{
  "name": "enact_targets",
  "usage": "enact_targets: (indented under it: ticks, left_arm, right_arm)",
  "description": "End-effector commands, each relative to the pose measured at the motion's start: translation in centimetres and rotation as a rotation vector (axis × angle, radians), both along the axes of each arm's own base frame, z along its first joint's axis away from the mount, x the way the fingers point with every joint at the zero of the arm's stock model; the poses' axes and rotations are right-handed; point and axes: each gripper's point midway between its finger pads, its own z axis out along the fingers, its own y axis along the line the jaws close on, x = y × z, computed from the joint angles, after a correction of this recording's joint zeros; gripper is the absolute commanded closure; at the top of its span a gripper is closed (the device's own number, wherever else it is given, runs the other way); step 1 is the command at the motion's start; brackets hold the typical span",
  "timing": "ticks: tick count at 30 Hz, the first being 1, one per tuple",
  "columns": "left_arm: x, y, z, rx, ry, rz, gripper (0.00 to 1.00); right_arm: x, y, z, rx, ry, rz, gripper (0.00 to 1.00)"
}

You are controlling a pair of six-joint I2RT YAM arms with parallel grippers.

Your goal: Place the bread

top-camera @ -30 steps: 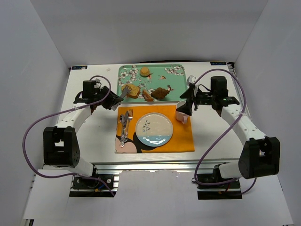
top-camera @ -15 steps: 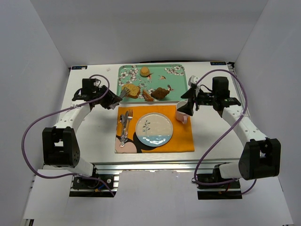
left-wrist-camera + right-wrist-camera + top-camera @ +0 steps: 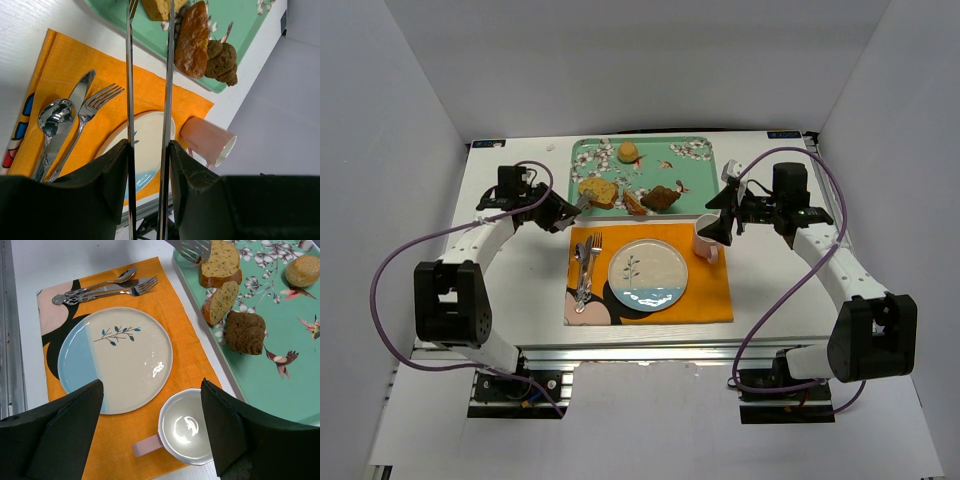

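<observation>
The broad bread slice (image 3: 599, 190) and the smaller slice (image 3: 635, 203) lie on the green flowered tray (image 3: 692, 160). My left gripper (image 3: 563, 214) is shut on metal tongs (image 3: 129, 75). The tongs' tips reach the broad slice's near-left end (image 3: 219, 262). In the left wrist view that slice (image 3: 159, 7) sits between the two blades and the smaller slice (image 3: 193, 39) lies just right of them. I cannot tell whether the tips press on it. My right gripper (image 3: 718, 224) is open and empty, hovering over the pink mug (image 3: 189, 429).
A round orange bun (image 3: 628, 152) and a dark brown lump (image 3: 663, 197) share the tray. On the orange placemat (image 3: 712, 292) are a blue-and-cream plate (image 3: 648, 275), the mug (image 3: 706, 240), and a fork, knife and spoon (image 3: 585, 266).
My left wrist has shifted slightly, keeping the tongs' tips at the broad slice. The bread and the right arm have barely moved.
</observation>
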Motion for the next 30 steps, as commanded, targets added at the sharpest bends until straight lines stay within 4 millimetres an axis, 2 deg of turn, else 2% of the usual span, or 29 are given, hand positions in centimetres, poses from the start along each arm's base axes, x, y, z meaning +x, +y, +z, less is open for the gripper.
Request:
enact_targets:
  ticks: [1, 13, 14, 17, 18, 21, 23, 25, 27, 28, 29, 30]
  left_arm:
    - [1.1, -0.2, 1.7, -0.015, -0.04, -0.003, 0.54]
    - [2.0, -0.5, -0.1, -0.035, -0.005, -0.004, 0.56]
    - [2.0, -0.6, -0.2, -0.038, -0.005, -0.003, 0.57]
    - [2.0, -0.7, -0.1, -0.057, -0.011, 0.0, 0.72]
    - [2.0, -0.9, 0.4, -0.065, -0.025, -0.003, 0.82]
    - [1.4, -1.0, 1.1, -0.082, -0.032, -0.007, 0.91]
    - [1.0, -1.1, 2.5, -0.091, -0.063, -0.018, 0.98]
    - [0.5, -1.2, 3.7, -0.088, -0.088, -0.03, 1.0]
    - [-0.6, -1.2, 6.6, -0.074, -0.173, -0.066, 1.0]
    - [-0.7, -1.2, 6.5, -0.074, -0.166, -0.064, 1.0]
    - [-1.6, -1.2, 8.3, -0.053, -0.229, -0.091, 1.0]
    - [-2.5, -1.1, 8.5, -0.043, -0.239, -0.107, 1.0]
  right_arm:
    - [-0.4, -0.1, 1.3, 0.025, -0.047, 0.012, 0.17]
    - [-0.6, -0.2, 1.2, 0.027, -0.048, 0.012, 0.17]
    - [-0.6, -0.2, 1.3, 0.028, -0.05, 0.013, 0.17]
    - [-0.7, -0.3, 1.3, 0.028, -0.051, 0.01, 0.17]
    - [-0.8, -0.3, 1.3, 0.028, -0.05, 0.01, 0.17]
    - [-0.9, -0.5, 1.3, 0.029, -0.055, 0.009, 0.17]
    - [-0.9, -0.5, 1.4, 0.028, -0.058, 0.008, 0.17]
    - [-1.0, -0.6, 1.5, 0.028, -0.059, 0.009, 0.17]
    - [-1.1, -0.7, 1.6, 0.027, -0.063, 0.01, 0.17]
    - [-1.1, -0.7, 1.5, 0.026, -0.063, 0.009, 0.17]
    - [-1.1, -0.8, 1.5, 0.026, -0.065, 0.008, 0.17]
    - [-1.2, -0.8, 1.6, 0.026, -0.065, 0.008, 0.17]
